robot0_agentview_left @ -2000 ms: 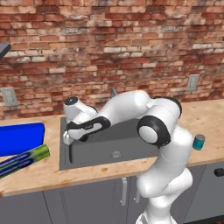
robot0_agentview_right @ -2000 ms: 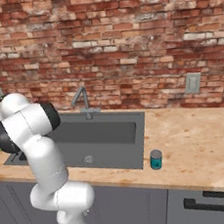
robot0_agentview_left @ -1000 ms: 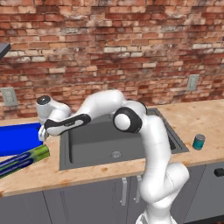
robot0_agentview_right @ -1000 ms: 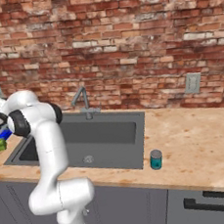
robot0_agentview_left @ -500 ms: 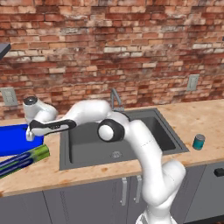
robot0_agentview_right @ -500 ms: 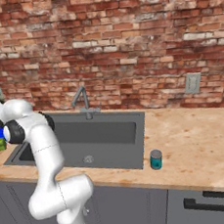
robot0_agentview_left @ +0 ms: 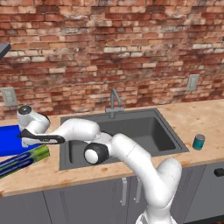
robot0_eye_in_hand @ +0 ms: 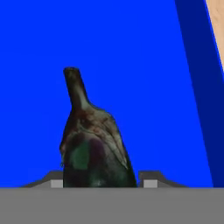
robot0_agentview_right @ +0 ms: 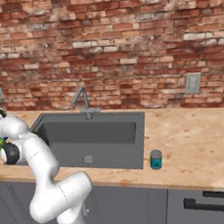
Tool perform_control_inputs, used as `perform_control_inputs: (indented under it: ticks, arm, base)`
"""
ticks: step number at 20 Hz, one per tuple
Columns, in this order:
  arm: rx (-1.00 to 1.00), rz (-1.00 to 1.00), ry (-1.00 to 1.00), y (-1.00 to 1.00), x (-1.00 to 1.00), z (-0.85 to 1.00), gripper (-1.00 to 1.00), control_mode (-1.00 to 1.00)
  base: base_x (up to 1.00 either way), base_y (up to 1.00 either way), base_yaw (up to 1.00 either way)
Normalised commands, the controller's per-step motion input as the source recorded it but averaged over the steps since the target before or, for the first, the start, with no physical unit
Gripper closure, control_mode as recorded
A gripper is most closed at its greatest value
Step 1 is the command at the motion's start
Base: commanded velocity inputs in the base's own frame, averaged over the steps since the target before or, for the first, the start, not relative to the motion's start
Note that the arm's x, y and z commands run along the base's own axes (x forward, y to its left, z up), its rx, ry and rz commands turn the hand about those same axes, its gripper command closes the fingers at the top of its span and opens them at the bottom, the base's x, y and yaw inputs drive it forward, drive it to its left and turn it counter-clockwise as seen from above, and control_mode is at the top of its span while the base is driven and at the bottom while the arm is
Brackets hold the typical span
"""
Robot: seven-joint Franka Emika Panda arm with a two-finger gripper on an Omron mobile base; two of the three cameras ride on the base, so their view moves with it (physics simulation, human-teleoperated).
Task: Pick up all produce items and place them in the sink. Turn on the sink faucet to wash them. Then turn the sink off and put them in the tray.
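Observation:
The produce item [robot0_eye_in_hand: 94, 144], a dark teardrop-shaped piece with a narrow neck, sits between my fingertips, and my gripper [robot0_eye_in_hand: 103, 180] is shut on it. Directly beneath it lies the bright blue tray [robot0_eye_in_hand: 131, 48]. In the left base view my gripper [robot0_agentview_left: 27, 136] hangs over the tray [robot0_agentview_left: 8, 141] at the far left of the counter. The dark grey sink [robot0_agentview_left: 131, 131] lies to the right of the tray, with the thin sink faucet [robot0_agentview_left: 114, 101] behind it. From the right base view the sink [robot0_agentview_right: 92, 136] and faucet [robot0_agentview_right: 83, 100] show at centre left.
A green-and-blue striped box [robot0_agentview_left: 22, 161] lies in front of the tray near the counter's front edge. A teal can [robot0_agentview_left: 199, 141] stands right of the sink, seen too in the right base view [robot0_agentview_right: 156, 159]. A brick wall backs the wooden counter.
My arm has swung left from above the sink's left edge to above the blue tray, carrying the produce item. The can and box have not moved.

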Motion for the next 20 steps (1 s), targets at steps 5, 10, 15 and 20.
perform_control_inputs:
  ticks: [5, 10, 15, 20]
  arm:
    - [0.00, 0.15, 0.03, 0.43, 0.37, -0.16, -1.00, -1.00]
    - [-0.01, 0.12, 0.05, 0.28, 0.22, 0.10, -1.00, -1.00]
    - [-0.12, 0.08, 0.05, 0.01, 0.00, 0.62, -1.00, -1.00]
    - [-0.16, 0.11, 0.05, 0.07, -0.02, 0.71, -1.00, -1.00]
  base:
    - [0.00, 0.00, 0.00]
    - [0.00, 0.00, 0.00]
    - [0.00, 0.00, 0.00]
    - [0.00, 0.00, 0.00]
